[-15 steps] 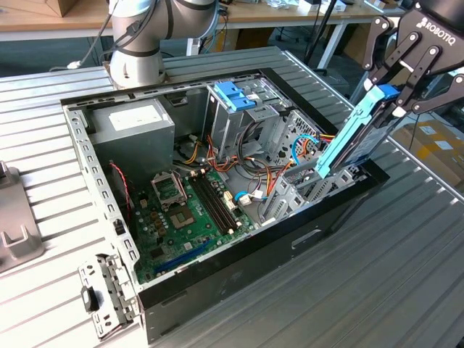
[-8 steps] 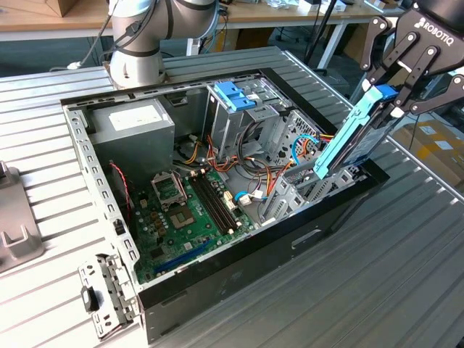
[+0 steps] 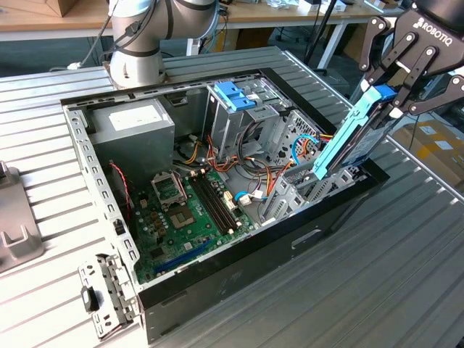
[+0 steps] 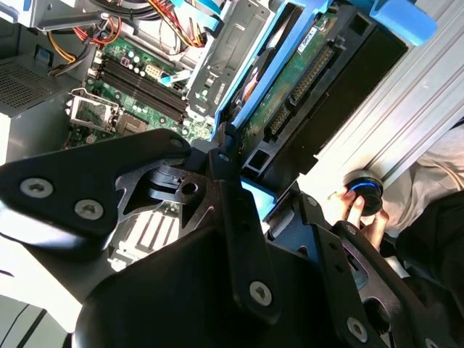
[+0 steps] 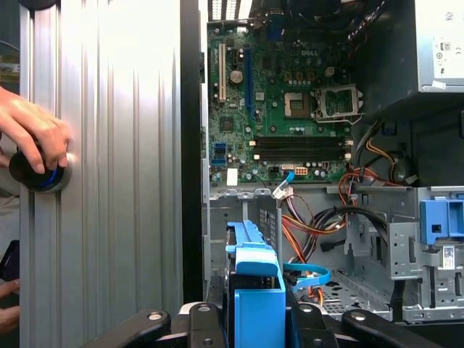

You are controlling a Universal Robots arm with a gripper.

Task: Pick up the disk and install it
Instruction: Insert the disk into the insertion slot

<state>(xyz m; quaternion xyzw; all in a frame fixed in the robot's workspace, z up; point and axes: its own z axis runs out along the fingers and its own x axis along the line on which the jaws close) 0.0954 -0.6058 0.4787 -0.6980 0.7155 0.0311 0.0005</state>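
So the gripper (image 3: 389, 101) is clamped shut on the disk (image 3: 346, 141), holding it about upright by the top end. The lower end dips into the open computer case (image 3: 217, 279) at the exterior view's right. Someone's hand (image 5: 32, 134) sits on a round knob (image 5: 36, 177) on the tabletop (image 3: 377, 275).

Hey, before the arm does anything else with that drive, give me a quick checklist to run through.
1. Claw shut on the disk: ok.
2. Computer case open: ok.
3. Disk seated level: not ok, not seated, upper end above the case.
4. Cables clear of the disk's lower end: cannot tell.
5. Person clear of the table: not ok, a hand rests on a knob at its edge.
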